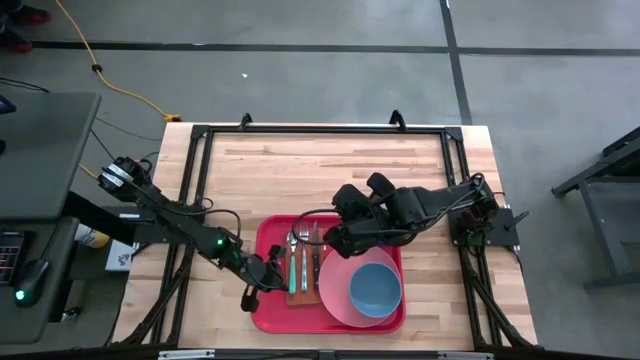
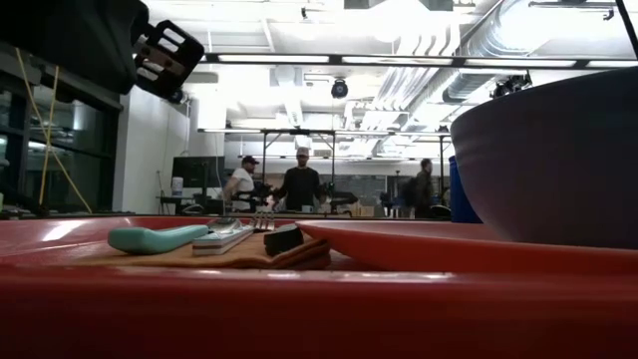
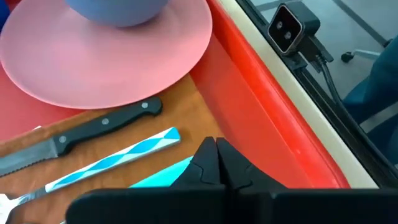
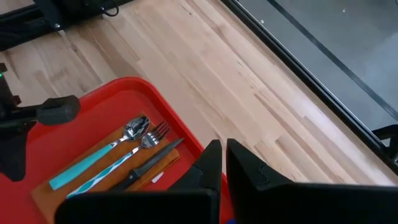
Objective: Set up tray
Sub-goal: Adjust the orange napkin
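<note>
The left gripper has its two dark fingers pressed together with nothing between them, and it hangs low over the near-left part of the tray, just above the handle ends of the cutlery. The right gripper is also closed and empty; in the high view it sits over the far edge of the tray, close to the tips of the cutlery. Under the left gripper lies an orange-brown napkin, and on it rest a black-handled knife, a fork with a blue-and-white striped handle and a spoon with a teal handle, side by side. Beside the napkin, on the right part of the tray, stands a round pink plate with a blue bowl on it. The red tray itself lies flat on the wooden table, at its near edge and a little right of the middle. In the low view, people stand in the room far behind the table.
</note>
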You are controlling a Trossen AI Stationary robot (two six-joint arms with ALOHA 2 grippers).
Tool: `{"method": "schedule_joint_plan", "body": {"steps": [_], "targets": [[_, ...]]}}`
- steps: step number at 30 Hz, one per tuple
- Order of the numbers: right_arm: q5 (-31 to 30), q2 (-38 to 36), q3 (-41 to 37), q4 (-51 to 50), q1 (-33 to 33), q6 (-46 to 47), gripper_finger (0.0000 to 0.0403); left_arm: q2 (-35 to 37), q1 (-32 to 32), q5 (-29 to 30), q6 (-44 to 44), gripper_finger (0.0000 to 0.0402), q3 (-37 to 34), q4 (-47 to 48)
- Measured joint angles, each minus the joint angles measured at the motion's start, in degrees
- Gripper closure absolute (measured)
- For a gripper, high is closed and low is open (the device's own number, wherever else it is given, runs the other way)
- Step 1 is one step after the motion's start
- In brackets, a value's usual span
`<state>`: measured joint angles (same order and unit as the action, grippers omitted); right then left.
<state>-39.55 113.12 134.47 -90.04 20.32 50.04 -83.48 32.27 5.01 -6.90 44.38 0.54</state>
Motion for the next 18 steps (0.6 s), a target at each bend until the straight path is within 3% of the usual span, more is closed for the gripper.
{"method": "schedule_joint_plan", "body": {"steps": [10, 18], "targets": [[-0.68, 0.02, 0.02, 0.02, 0.96, 0.31, 0.0403, -2.65, 0.00, 0.41, 0.87, 0.0391, 2.39, -0.27], [-1.09, 0.00, 0.04, 0.02, 1.69, 0.88, 0.0403, -14.25, 0.00, -2.27, 4.25, 0.0391, 11.17, 0.46]]}}
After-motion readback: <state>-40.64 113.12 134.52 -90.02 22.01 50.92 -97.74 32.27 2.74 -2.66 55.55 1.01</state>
